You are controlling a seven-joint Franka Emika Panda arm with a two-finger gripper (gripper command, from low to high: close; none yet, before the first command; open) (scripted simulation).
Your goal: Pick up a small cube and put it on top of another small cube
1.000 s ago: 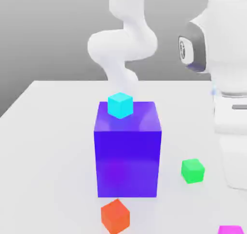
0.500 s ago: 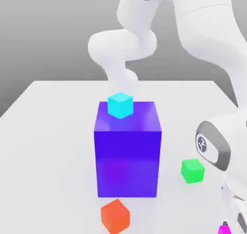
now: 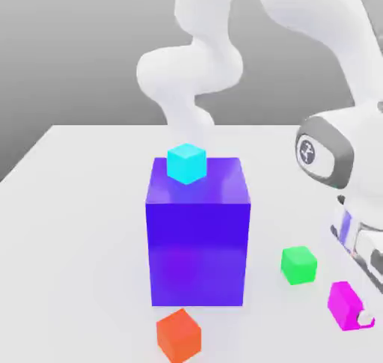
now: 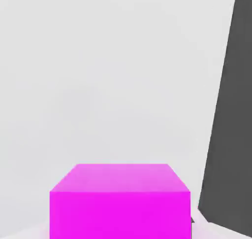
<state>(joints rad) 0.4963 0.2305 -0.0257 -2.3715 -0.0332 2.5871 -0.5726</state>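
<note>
Counter [image 3: 82,242]: one, pale and near-white, plain and smooth, with a straight far edge. Room behind: a plain grey backdrop [image 3: 67,55], darker low down toward the counter's edge.

Block [image 3: 198,253]: one, large, deep blue-violet, box-shaped, upright at the middle of the exterior view; faces glossy, a faint purple tint on the front. It is the bulkiest thing on the counter. On its top, a small cyan cube [image 3: 186,164], one corner toward the camera.

Small orange-red cube [image 3: 179,336]: on the counter, just before the block, turned cornerwise. Small bright green cube [image 3: 299,265]: on the counter, off the block toward the exterior view's right, between the block and my hand.

Small bright magenta cube [image 3: 344,306]: flat-faced, sharp-edged, near the green cube, clamped between my jaws [image 3: 354,312]; it looks tilted in the exterior view. Whether it touches the counter, I cannot tell.

My arm [image 3: 322,17]: smooth white casing, rounded joints, a dark grey band at the wrist. Hand view: a flat, dark grey slanted shape [image 4: 229,124], its nature unclear to me.
</note>
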